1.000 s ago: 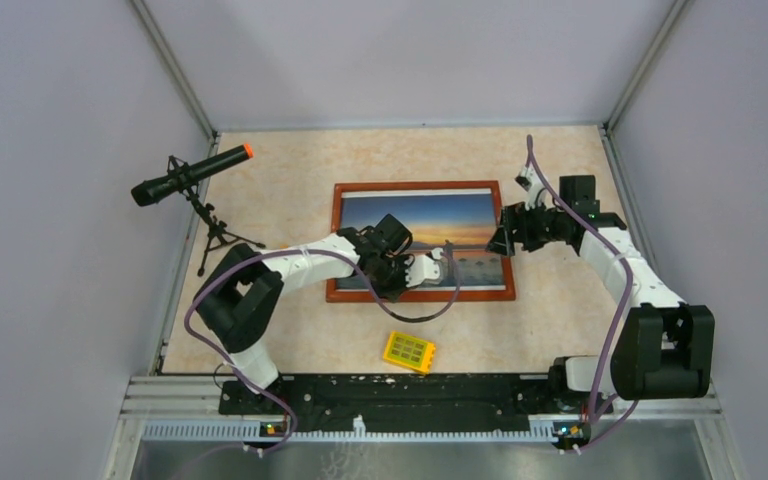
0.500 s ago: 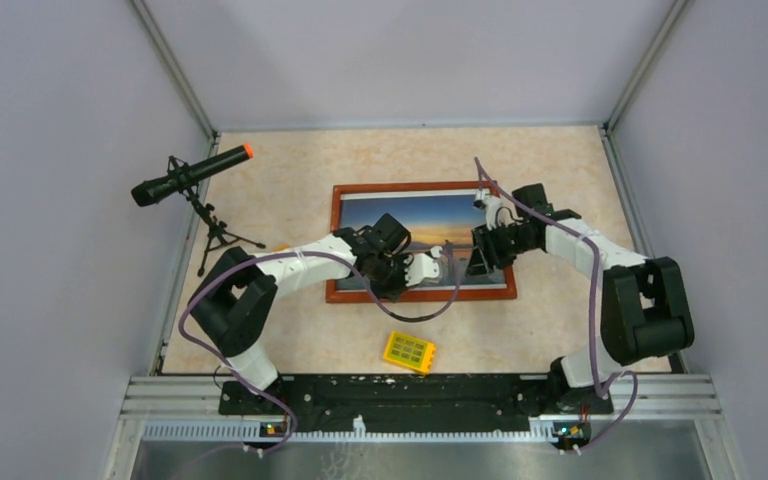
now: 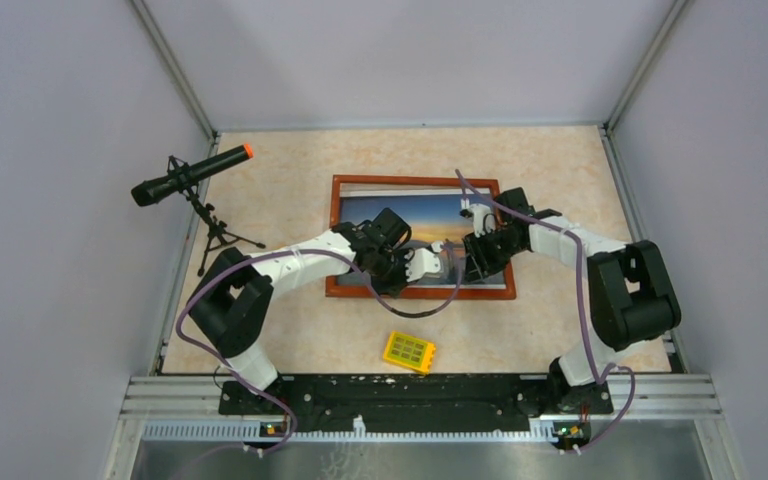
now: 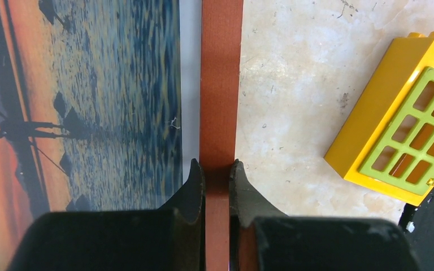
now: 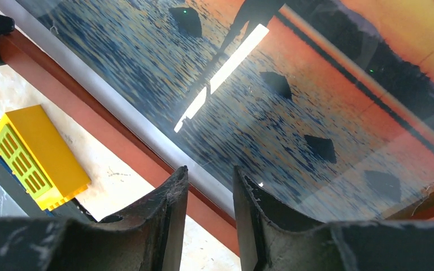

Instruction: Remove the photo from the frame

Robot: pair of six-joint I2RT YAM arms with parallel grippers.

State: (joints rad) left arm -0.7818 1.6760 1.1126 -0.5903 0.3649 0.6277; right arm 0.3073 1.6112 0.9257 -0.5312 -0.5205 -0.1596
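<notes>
Item count on the counter (image 3: pixel 290 160):
- Frame (image 3: pixel 400 181): one.
- Photo (image 3: pixel 430 212): one.
- Yellow block (image 3: pixel 409 351), lower centre: one.
- Telescope (image 3: pixel 188 175), upper left: one.
- Tripod (image 3: pixel 213 228): one.
- Tools: two, the left tool (image 4: pixel 217 169) and the right tool (image 5: pixel 210 175).

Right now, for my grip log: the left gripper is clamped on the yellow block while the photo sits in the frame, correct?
No. The left gripper is clamped on the border of the frame, not the yellow block, which lies untouched beside it, as the left wrist view shows. The photo does sit in the frame.
</notes>
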